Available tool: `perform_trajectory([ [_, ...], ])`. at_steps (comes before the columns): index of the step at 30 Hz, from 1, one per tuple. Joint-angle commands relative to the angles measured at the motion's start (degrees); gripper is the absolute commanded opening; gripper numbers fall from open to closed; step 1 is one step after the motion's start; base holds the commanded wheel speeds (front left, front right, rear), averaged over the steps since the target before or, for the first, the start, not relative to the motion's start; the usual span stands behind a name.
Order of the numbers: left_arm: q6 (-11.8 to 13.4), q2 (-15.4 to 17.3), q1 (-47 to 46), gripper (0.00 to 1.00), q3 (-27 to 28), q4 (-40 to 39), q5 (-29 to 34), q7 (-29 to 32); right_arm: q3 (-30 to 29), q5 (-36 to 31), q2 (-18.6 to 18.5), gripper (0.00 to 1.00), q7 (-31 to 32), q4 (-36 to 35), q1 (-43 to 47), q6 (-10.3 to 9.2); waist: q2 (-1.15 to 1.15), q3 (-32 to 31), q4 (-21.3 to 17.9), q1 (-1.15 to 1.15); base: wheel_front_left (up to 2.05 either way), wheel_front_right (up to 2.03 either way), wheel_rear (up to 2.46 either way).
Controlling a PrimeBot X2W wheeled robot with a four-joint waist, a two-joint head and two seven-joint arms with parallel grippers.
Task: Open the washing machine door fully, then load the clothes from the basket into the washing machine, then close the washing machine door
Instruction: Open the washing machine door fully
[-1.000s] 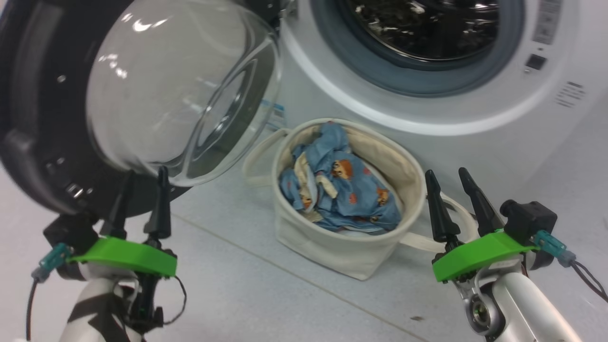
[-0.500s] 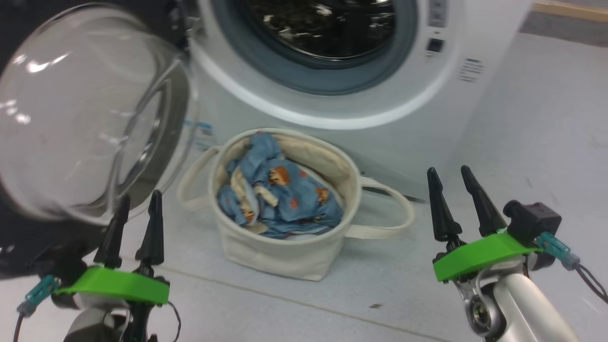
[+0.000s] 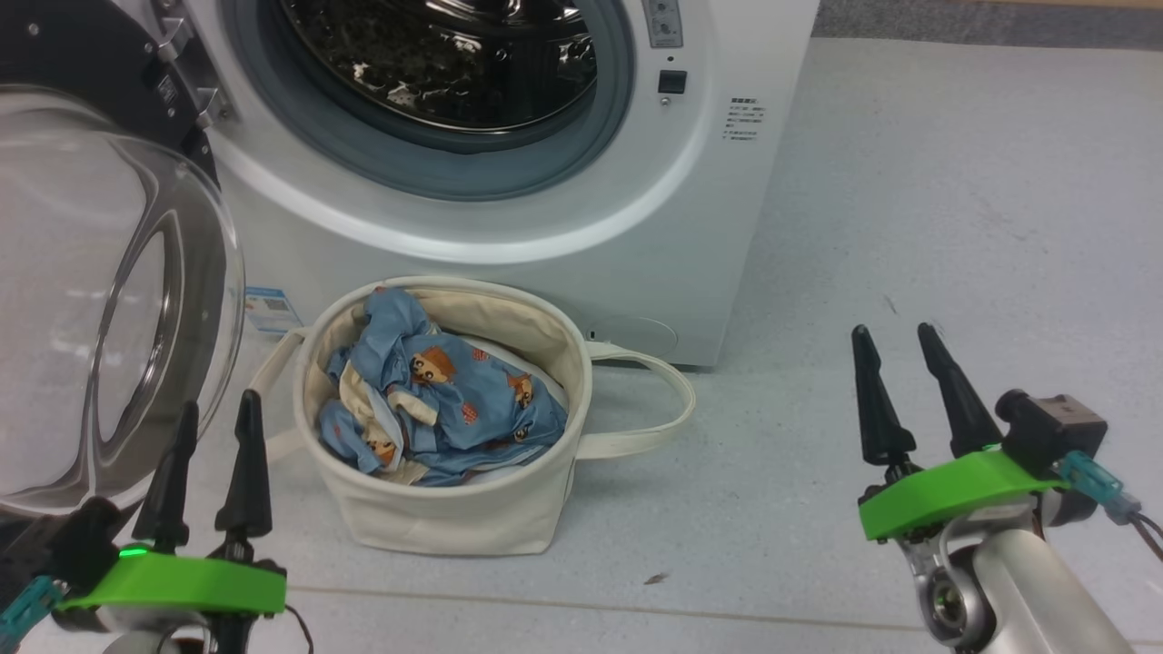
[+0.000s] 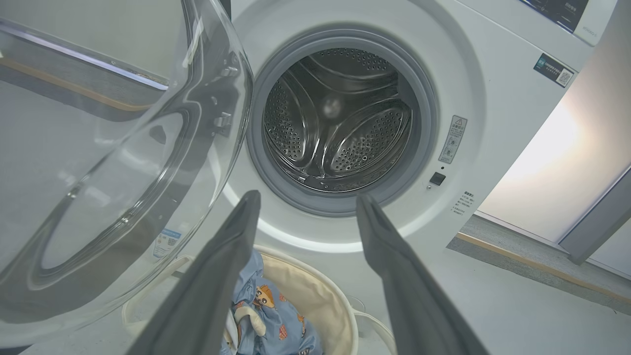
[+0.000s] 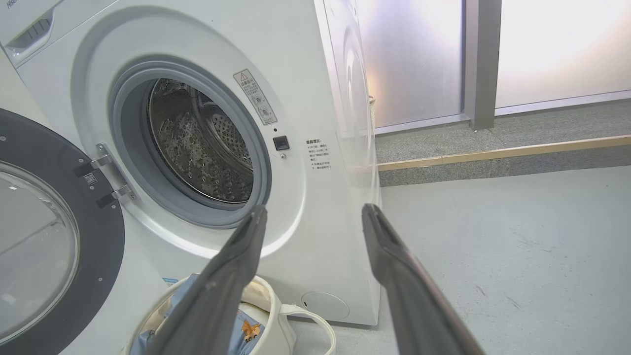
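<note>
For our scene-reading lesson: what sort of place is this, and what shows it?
Probably a laundry area: a white front-loading washing machine with its door open, and a canvas basket of clothes on the grey floor before it.

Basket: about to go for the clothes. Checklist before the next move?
1. ok: door swung clear of the drum mouth.
2. ok: drum holds nothing, as far as it shows.
3. ok: clothes piled in the basket, nothing on top.
4. ok: left end effector open, empty.
5. ok: right end effector open, empty.
6. cannot tell: gap between left end effector and door glass; they overlap in the head view.
</note>
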Motion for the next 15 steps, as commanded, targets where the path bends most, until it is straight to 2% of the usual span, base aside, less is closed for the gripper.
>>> perform_trajectory([
  [1,-0.34,1.75,-0.58,1.00,2.46,-2.23,0.35,-0.69,0.37,-0.71,-0.70,1.00,-0.71,-1.66,-0.83,0.32,0.00,-0.19,-0.34,0.00,0.00,0.00,0.00],
  [8,-0.34,2.26,0.51,1.00,4.26,-3.08,0.41,-0.69,-1.50,-1.04,-1.39,1.00,-0.71,-2.05,-0.18,0.32,0.00,-0.44,-0.21,0.00,0.00,0.00,0.00],
  [15,-0.34,2.40,0.89,1.00,3.78,-2.87,0.57,-0.69,-1.92,-1.01,-1.50,1.00,-0.71,-2.15,0.59,0.32,0.00,-1.31,0.68,0.00,0.00,0.00,0.00],
])
